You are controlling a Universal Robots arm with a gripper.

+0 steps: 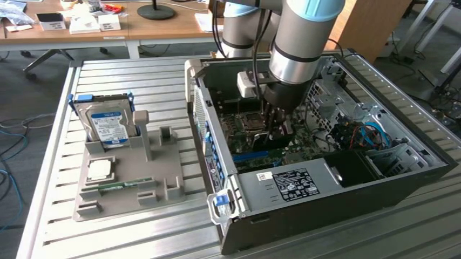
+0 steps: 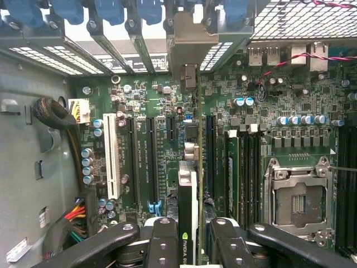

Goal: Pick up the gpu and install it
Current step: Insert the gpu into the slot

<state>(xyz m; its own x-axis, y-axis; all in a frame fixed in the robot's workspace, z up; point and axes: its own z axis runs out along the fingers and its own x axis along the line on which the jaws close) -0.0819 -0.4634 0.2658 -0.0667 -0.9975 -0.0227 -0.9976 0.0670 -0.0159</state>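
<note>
My gripper (image 1: pixel 277 129) reaches down into the open computer case (image 1: pixel 403 178), over the motherboard (image 1: pixel 249 121). It is shut on the gpu (image 1: pixel 272 142), which shows as a dark card between the fingers. In the wrist view the gpu (image 2: pixel 187 190) stands edge-on between the two black fingers (image 2: pixel 164 237) of the gripper (image 2: pixel 193 239). Its silver bracket (image 2: pixel 189 47) meets the case's rear slot openings. The card runs along the black expansion slots (image 2: pixel 153 159) of the motherboard (image 2: pixel 167 100). Whether its edge is seated in a slot I cannot tell.
Outside the case, a grey holder (image 1: pixel 155 178) carries a silver hard drive with a blue label (image 1: pixel 107 127), a processor chip (image 1: pixel 99 170) and a memory stick (image 1: pixel 119 186). Inside are the power supply (image 1: pixel 292 183), the processor socket (image 2: pixel 298 204), a white slot (image 2: pixel 111 153), cable bundles (image 2: pixel 61 120) and blue clips (image 2: pixel 111 11).
</note>
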